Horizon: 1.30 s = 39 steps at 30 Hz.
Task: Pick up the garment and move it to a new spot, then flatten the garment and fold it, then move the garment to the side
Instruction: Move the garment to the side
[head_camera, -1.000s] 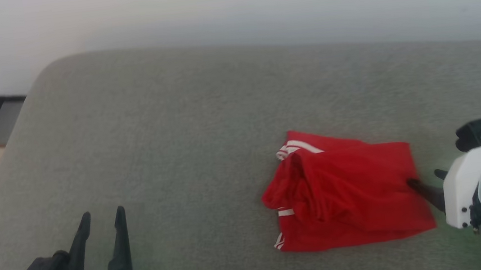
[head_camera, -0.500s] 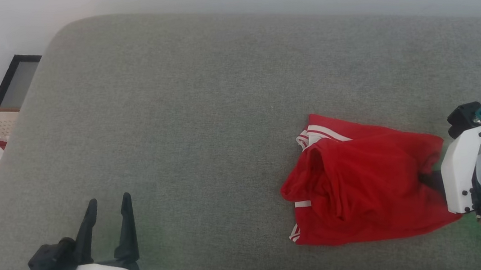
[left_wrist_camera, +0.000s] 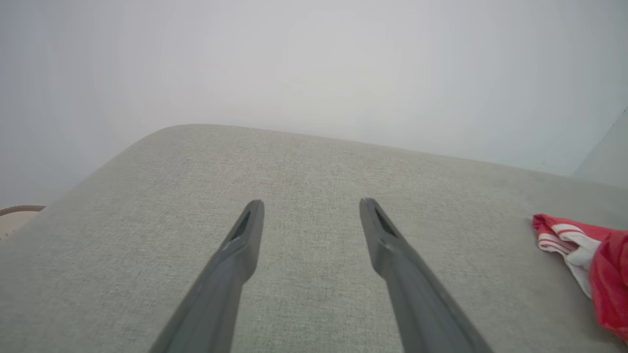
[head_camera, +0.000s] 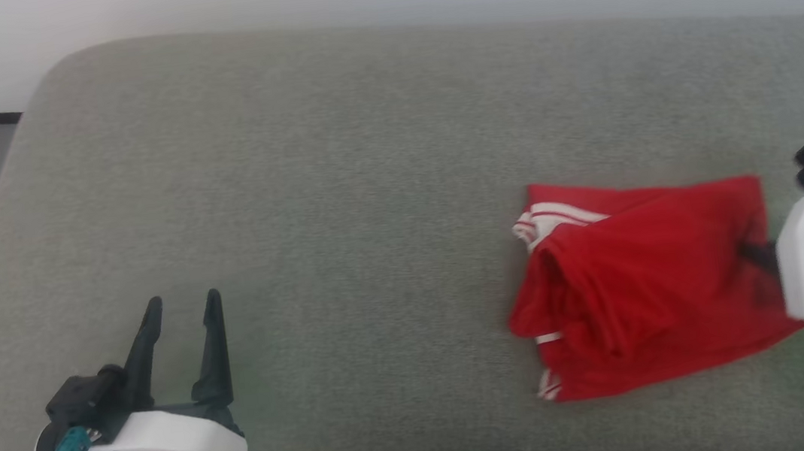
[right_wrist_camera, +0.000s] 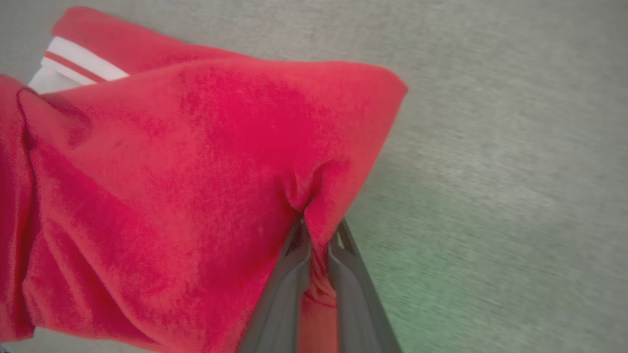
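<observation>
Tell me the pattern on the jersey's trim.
The trim is white with a thin red stripe; best in the right wrist view.

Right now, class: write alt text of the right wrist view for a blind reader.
The right end effector, shut, pinches a bunched edge of the red garment, which has white striped trim and lies crumpled on grey upholstery.

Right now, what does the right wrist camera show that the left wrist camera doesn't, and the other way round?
Right wrist view: the right gripper shut on a pinched fold of the garment. Left wrist view: the left gripper open and holding nothing, above the grey cushion, with a pale wall beyond. Shared: the red garment with white striped trim, lying on that cushion.
</observation>
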### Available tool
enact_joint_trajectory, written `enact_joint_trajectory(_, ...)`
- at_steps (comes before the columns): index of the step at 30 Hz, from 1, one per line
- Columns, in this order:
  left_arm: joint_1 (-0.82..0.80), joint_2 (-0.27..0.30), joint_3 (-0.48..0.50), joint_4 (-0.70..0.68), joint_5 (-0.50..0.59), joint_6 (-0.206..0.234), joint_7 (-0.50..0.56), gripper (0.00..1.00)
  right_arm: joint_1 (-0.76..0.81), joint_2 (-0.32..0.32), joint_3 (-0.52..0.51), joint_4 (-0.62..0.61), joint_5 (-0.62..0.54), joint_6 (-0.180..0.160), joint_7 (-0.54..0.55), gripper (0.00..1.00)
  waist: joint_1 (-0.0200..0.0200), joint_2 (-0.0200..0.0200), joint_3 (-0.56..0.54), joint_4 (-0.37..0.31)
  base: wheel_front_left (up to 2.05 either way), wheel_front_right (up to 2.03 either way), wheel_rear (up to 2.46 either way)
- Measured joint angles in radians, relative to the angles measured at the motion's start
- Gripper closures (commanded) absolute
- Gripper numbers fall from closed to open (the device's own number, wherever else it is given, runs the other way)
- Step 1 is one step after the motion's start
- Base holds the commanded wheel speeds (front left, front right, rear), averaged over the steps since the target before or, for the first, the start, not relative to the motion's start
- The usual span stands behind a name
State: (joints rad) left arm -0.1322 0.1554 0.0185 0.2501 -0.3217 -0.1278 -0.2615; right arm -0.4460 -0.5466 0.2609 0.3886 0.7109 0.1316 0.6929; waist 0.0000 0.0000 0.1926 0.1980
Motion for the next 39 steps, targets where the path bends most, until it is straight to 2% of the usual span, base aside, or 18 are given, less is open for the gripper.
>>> enact_joint_trajectory(8, -0.039, 0.016, -0.047, 0.007, 0.0, 0.0, 0.0, 0.0, -0.035, -0.053, -0.046, 0.012, -0.042, 0.0, -0.032, 1.0, 0.0, 0.0, 0.014, -0.057, 0.0, 0.0, 0.0)
enact_joint_trajectory(16, -0.132, 0.024, -0.122, 0.012, -0.017, 0.0, 0.0, 0.0, -0.127, -0.164, -0.055, 0.022, -0.141, 0.0, -0.092, 1.0, 0.0001, 0.0, 0.055, -0.148, 0.0, 0.0, 0.0)
enact_joint_trajectory(21, -0.185, 0.036, -0.172, 0.018, -0.025, 0.0, 0.0, 0.0, -0.191, -0.205, -0.046, 0.048, -0.169, 0.0, -0.133, 1.0, 0.0, 0.0, 0.086, -0.205, 0.0, 0.0, 0.0)
enact_joint_trajectory(39, -0.418, 0.091, -0.356, 0.069, -0.044, 0.0, 0.0, 0.0, -0.395, -0.251, 0.025, 0.249, -0.312, 0.0, -0.398, 1.0, 0.0001, 0.0, 0.254, -0.358, 0.0, 0.0, 0.0)
